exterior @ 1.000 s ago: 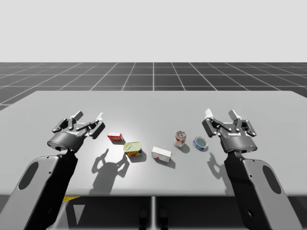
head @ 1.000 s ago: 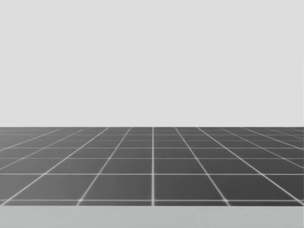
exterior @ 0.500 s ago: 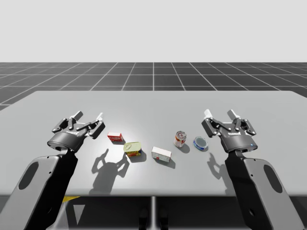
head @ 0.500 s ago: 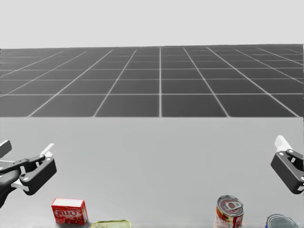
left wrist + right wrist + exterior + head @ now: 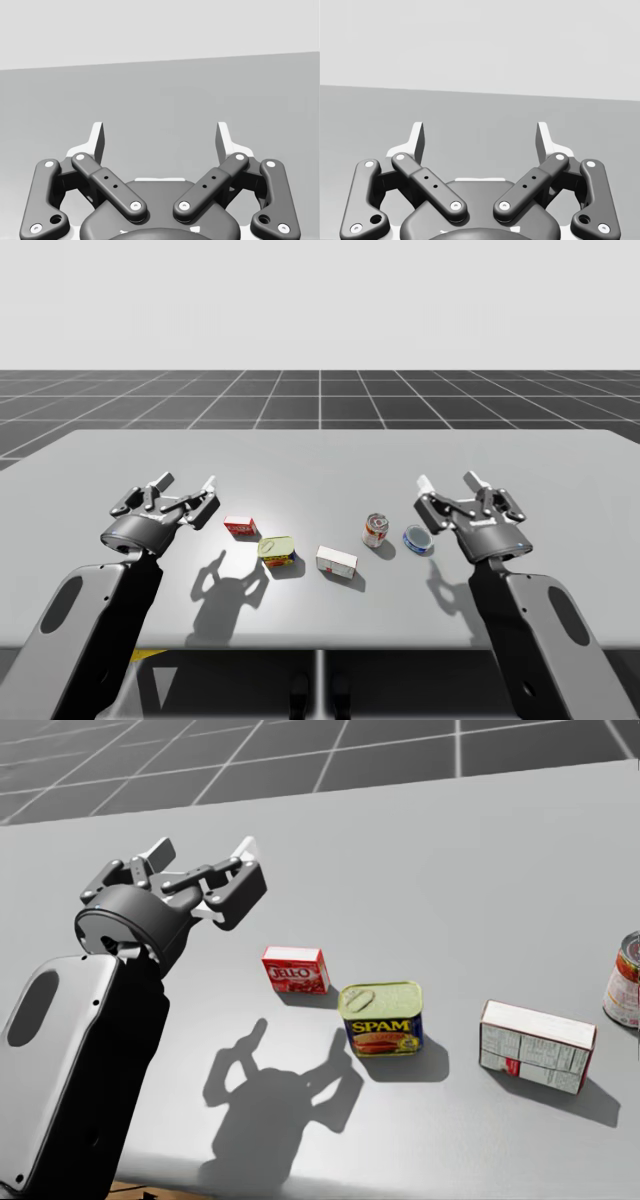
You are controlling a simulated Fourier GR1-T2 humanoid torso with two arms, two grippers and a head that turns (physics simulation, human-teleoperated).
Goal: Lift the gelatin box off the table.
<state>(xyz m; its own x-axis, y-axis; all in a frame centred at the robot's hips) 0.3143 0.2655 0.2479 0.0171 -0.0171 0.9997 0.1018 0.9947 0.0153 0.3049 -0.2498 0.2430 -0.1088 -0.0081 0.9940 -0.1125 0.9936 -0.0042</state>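
Two grippers, high view: the left gripper (image 5: 187,482) and the right gripper (image 5: 448,483) are held above the table (image 5: 320,455), each with its fingers spread and nothing between them.
Gelatin box, high view: the gelatin box (image 5: 240,526), small and red, stands upright on its narrow side on the table, near the left gripper and apart from it.
Neighbours, high view: a yellow-topped rectangular can (image 5: 277,550) is set just beside the gelatin box, towards the near edge. A white box (image 5: 336,562) lies further along. A red-and-white round can (image 5: 376,530) and a flat blue can (image 5: 418,538) sit near the right gripper.
Head view: one arm is seen, and that arm's gripper (image 5: 203,852) is spread open above the table, near the gelatin box (image 5: 295,969) but clear of it. The yellow-topped rectangular can (image 5: 381,1018) is seen close to one near corner of the box, with a narrow gap.
Left wrist view: the left gripper (image 5: 160,140) is shown wide open, with bare table ahead.
Right wrist view: the right gripper (image 5: 480,140) is shown equally wide open over bare table.
Progress: nothing is judged done. The box rests on the table ungrasped, so reaching, closing and lifting are all left.
Open room: the box's far side and the side towards the left gripper are free. The corner next to the yellow-topped can is judged tight for a finger.
Edges: every table edge lies well away from the box.
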